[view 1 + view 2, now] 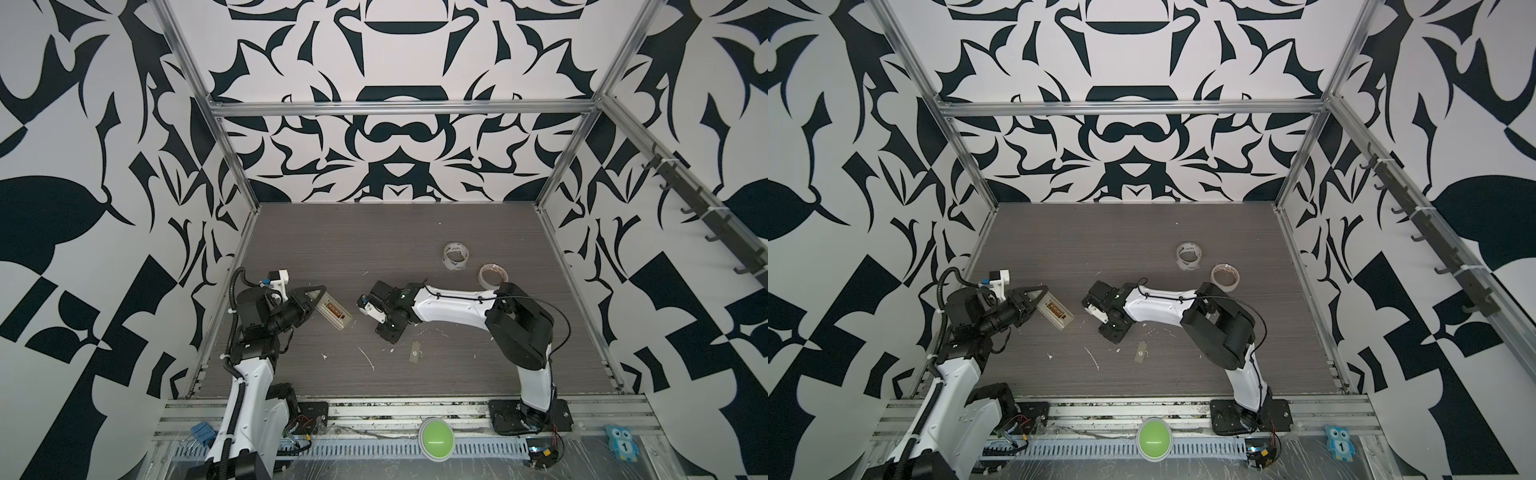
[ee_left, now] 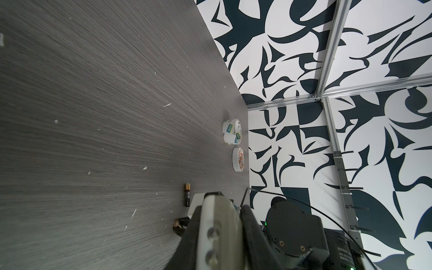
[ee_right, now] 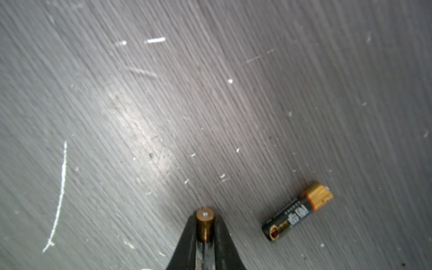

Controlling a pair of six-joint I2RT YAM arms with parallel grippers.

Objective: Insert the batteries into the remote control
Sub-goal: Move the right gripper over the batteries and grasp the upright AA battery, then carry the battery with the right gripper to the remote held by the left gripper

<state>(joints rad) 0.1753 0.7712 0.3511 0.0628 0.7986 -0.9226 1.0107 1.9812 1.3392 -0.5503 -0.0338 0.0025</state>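
The left arm (image 1: 249, 376) reaches forward along the left side, its wrist level, and the left gripper (image 1: 319, 291) has its jaws closed on the end of the remote control (image 1: 334, 313). The right arm (image 1: 451, 305) stretches leftward towards the middle with its wrist bent down. The right gripper (image 3: 205, 225) pinches one battery (image 3: 205, 218) endwise.

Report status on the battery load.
Left gripper clamped on remote control, bay facing up. Right gripper shut on one battery; second battery loose on table beside it. Tape rolls well clear.
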